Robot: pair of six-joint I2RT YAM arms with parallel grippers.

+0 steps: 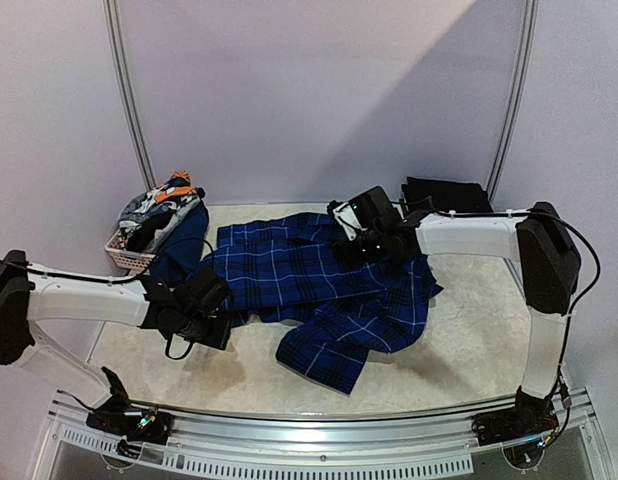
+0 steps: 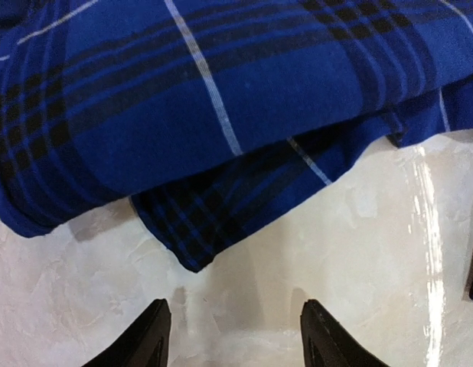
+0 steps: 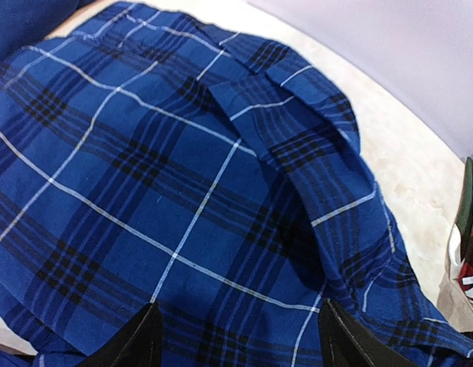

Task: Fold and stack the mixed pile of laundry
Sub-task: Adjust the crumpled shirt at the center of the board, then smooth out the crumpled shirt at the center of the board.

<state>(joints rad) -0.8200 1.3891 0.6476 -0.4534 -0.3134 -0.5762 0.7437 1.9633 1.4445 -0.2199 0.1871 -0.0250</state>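
1. While the left gripper's (image 2: 233, 310) fingers (image 2: 148, 336) stand spread with nothing between them, they hover over bare table (image 2: 336, 252), just short of the shirt's (image 2: 221, 92) near hem.
2. Right gripper (image 3: 240, 306): fingers (image 3: 141, 340) likewise apart, hanging above the shirt's body beside the collar and pinching nothing that shows.
3. The shirt lies across the middle of the table, rumpled. One part is doubled over toward the near side, and no clean fold shows.
4. Just left of it a navy garment (image 1: 184, 250) touches the basket (image 1: 129, 260), which holds a heap (image 1: 161, 205) of grey, white and orange pieces at the far left.
5. A black piece (image 1: 444, 193) lies flat at the far right, well apart from the heap. It is folded already.
6. Progress, as I judge it, is partway. The shirt is the item in hand and only partly arranged. A stack of several folded pieces shows, with the black piece on top. The navy garment and the whole heap are left to fold.
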